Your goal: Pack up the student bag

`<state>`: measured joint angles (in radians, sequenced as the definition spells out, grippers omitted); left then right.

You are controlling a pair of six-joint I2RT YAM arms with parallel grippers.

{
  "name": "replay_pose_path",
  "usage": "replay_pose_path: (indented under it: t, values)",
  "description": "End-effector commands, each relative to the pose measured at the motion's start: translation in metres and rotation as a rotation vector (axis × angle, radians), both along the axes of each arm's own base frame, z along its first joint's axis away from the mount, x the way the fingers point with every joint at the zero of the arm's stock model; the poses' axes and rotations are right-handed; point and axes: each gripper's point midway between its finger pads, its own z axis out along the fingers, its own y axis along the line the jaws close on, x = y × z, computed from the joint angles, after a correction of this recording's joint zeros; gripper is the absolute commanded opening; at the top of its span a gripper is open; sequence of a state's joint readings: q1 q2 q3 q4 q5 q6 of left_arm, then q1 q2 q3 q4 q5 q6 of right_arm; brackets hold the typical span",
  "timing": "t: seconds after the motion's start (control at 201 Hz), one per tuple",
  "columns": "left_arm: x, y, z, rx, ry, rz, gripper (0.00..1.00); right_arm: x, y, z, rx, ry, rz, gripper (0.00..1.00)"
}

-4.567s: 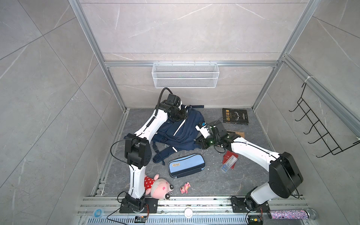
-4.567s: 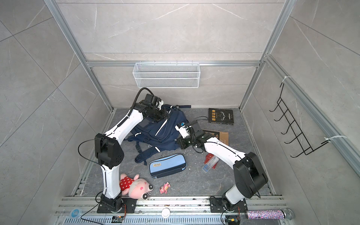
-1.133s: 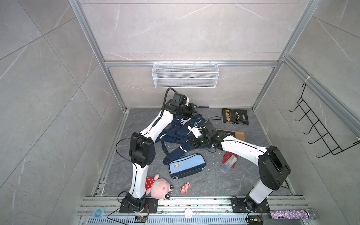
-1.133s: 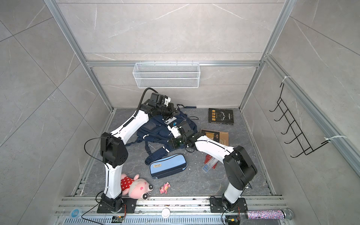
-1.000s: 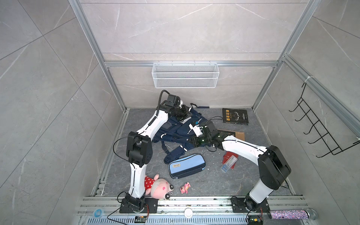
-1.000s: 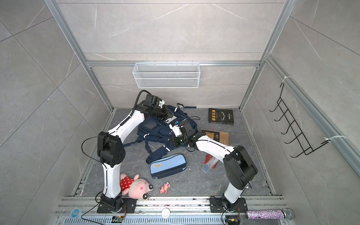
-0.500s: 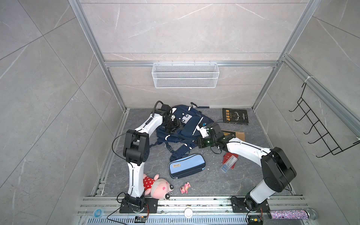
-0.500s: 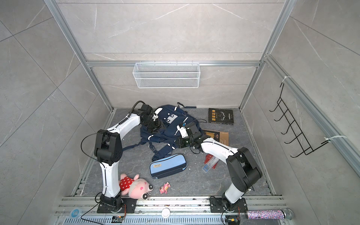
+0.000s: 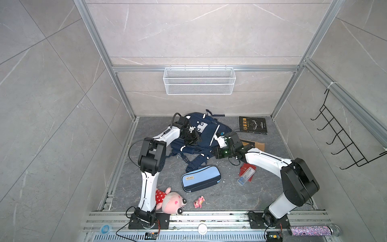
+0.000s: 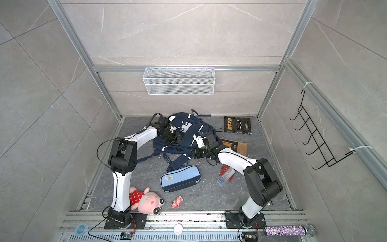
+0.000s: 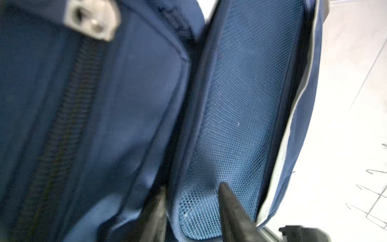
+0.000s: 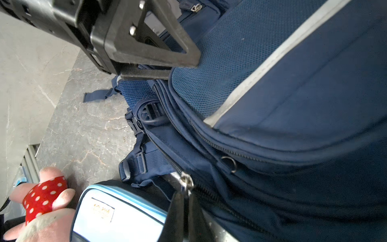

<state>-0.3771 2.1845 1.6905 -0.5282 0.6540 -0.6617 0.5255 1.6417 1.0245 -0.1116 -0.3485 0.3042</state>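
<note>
The student bag (image 9: 206, 131) (image 10: 189, 130), navy with white stripes, lies front side up near the back wall, straps trailing toward the front. My left gripper (image 9: 192, 140) (image 10: 174, 138) (image 11: 192, 206) sits at its left side, with the jaws still part open and closing around the bound edge of a blue mesh panel (image 11: 240, 104). In the right wrist view that gripper (image 12: 159, 62) is closing on the mesh side panel. My right gripper (image 12: 186, 202) (image 9: 216, 145) (image 10: 193, 145) is at the bag's right lower side, shut on a metal zip pull (image 12: 186, 181).
A light-blue pencil case (image 9: 201, 178) lies in front of the bag. A black book (image 9: 252, 125), a brown booklet (image 9: 255, 144) and a red pack with a clear box (image 9: 246, 172) lie to the right. A plush pig (image 9: 168, 199) and a small pink toy (image 9: 199, 202) lie at the front. A wire basket (image 9: 199, 80) hangs on the back wall.
The bag has turned front side up and settled nearer the back wall. My left gripper came round to its left side, opened and is now closing on the mesh edge. The right gripper kept its hold.
</note>
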Motion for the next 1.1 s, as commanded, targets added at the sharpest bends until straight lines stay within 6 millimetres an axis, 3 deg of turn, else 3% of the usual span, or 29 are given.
replay_pose_path:
  t: [0.0,0.05,0.199,0.468,0.583,0.857,1.091]
  values:
    - [-0.002,-0.019,0.009,-0.104,0.011,-0.008,0.15,0.002,0.000,0.018,0.031,-0.045,-0.010,0.00]
    - [-0.002,-0.021,0.010,-0.122,0.016,0.005,0.00,0.002,-0.001,0.018,0.028,-0.047,-0.011,0.00]
    - [0.004,-0.030,0.027,-0.210,0.017,0.045,0.00,0.000,-0.003,0.014,0.000,-0.048,0.008,0.00]
    - [0.041,-0.054,0.095,-0.474,-0.033,0.182,0.00,-0.009,0.013,0.016,-0.070,-0.087,0.115,0.00]
    - [0.048,-0.062,0.113,-0.547,-0.026,0.222,0.00,-0.009,0.022,0.017,-0.064,-0.101,0.128,0.00]
    - [0.040,-0.073,0.114,-0.617,0.020,0.340,0.00,0.009,0.059,0.026,0.042,-0.115,0.127,0.00]
    - [0.043,-0.069,0.114,-0.678,0.053,0.430,0.00,0.020,0.090,0.027,0.105,-0.110,0.158,0.00]
